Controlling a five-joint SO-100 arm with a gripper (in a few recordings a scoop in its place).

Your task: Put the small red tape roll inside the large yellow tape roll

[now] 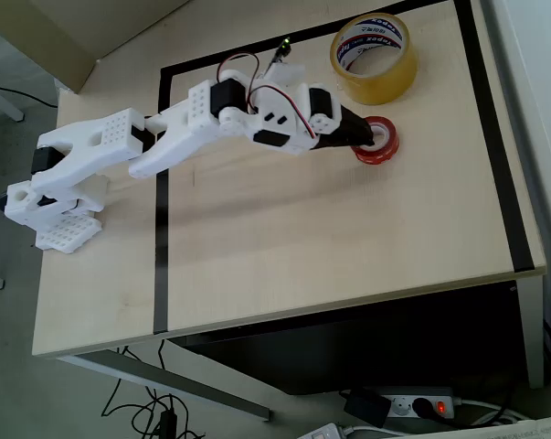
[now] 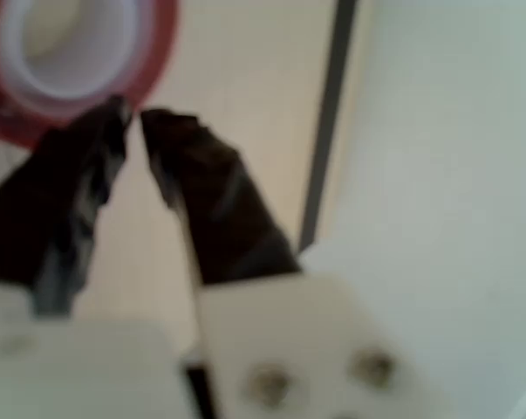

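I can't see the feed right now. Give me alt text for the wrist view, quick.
The gripper, its two dark fingers nearly together, has its tips at the rim of the small red tape roll, which lies at the top left on the pale wooden table. A black tape line runs down the table to the right.

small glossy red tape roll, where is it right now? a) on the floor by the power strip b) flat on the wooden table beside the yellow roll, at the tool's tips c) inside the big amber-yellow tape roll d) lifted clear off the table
b: in the overhead view the small glossy red tape roll lies flat on the wooden table, just below the large amber-yellow tape roll, with the tool at its rim.
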